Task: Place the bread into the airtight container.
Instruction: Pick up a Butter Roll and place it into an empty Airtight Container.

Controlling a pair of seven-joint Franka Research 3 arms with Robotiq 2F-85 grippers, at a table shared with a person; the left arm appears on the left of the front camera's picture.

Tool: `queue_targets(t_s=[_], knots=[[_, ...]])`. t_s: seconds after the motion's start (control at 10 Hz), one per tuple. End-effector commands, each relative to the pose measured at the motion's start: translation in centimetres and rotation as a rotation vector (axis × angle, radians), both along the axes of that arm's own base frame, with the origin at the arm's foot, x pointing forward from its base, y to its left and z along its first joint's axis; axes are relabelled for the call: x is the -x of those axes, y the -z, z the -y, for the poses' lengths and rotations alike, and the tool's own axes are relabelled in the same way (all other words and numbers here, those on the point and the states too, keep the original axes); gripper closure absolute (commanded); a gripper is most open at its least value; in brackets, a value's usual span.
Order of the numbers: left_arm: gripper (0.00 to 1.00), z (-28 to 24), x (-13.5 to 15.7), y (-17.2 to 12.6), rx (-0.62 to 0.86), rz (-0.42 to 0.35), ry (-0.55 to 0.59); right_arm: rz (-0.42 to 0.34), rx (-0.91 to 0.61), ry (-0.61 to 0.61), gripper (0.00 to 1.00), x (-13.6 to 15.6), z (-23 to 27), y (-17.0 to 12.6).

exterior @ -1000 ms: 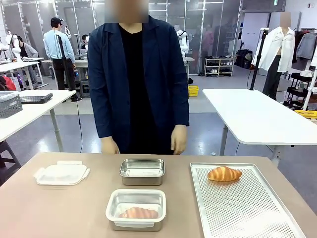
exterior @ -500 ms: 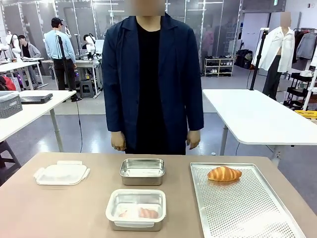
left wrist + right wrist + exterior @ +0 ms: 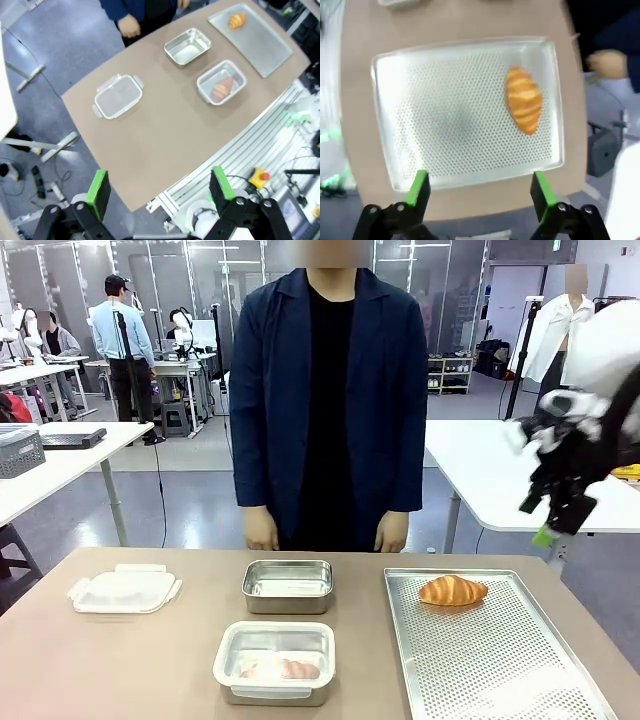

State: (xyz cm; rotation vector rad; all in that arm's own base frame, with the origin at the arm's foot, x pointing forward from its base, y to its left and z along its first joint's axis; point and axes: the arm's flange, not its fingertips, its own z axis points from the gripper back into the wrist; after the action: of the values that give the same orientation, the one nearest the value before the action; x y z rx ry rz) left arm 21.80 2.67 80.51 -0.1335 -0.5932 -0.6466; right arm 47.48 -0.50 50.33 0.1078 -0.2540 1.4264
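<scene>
step: reaching, I'd say, with the right tool (image 3: 478, 182) hovering spread over the bread (image 3: 523, 100) on the tray (image 3: 445, 125)
next: it's needing a drop, a pinch, then a carry to the empty container (image 3: 288, 603) mid-frame
left tool (image 3: 159, 180): idling, spread

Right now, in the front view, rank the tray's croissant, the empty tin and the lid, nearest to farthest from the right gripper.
1. The croissant, on the tray, on the side of the right gripper.
2. The empty tin, centre.
3. The lid, far left.
</scene>
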Motion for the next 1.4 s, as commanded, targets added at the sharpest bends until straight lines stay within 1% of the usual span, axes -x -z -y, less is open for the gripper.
queue_targets(t_s=[0.0,0.1,0.3,0.4,0.5,0.7,0.8,0.9,1.0,1.1,1.2,1.3], knots=[[0.00,0.0,0.1,-0.1,0.000,0.002,0.010,0.047,0.163,-0.081,0.00,-3.2,-1.1,2.2],[0.00,0.0,0.1,-0.1,0.000,0.002,0.010,0.059,0.192,-0.075,0.00,-4.5,-2.2,3.9],[0.00,0.0,0.1,-0.1,0.000,0.002,0.010,0.109,0.181,-0.028,0.00,-6.4,-3.1,6.8],[0.00,0.0,0.1,-0.1,0.000,0.002,0.010,0.123,0.142,-0.002,0.00,-6.7,-3.8,8.1],[0.00,0.0,0.1,-0.1,0.000,0.002,0.010,0.177,0.147,0.015,0.00,-6.9,-4.4,9.3],[0.00,0.0,0.1,-0.1,0.000,0.002,0.010,0.215,0.114,0.014,0.00,-8.3,-5.5,11.8],[0.00,0.0,0.1,-0.1,0.000,0.002,0.010,0.207,0.102,0.010,0.00,-8.7,-6.0,12.8],[0.00,0.0,0.1,-0.1,0.000,0.002,0.010,0.180,0.083,0.016,0.00,-8.9,-6.5,13.4],[0.00,0.0,0.1,-0.1,0.000,0.002,0.010,0.186,0.073,0.032,0.00,-9.2,-6.7,13.7],[0.00,0.0,0.1,-0.1,0.000,0.002,0.010,0.149,0.059,0.050,0.00,-9.4,-6.6,13.8],[0.00,0.0,0.1,-0.1,0.000,0.002,0.010,0.178,0.100,0.001,0.00,-8.7,-6.7,13.9],[0.00,0.0,0.1,-0.1,0.000,0.002,0.010,0.178,0.100,0.001,0.00,-8.7,-6.7,13.9]])
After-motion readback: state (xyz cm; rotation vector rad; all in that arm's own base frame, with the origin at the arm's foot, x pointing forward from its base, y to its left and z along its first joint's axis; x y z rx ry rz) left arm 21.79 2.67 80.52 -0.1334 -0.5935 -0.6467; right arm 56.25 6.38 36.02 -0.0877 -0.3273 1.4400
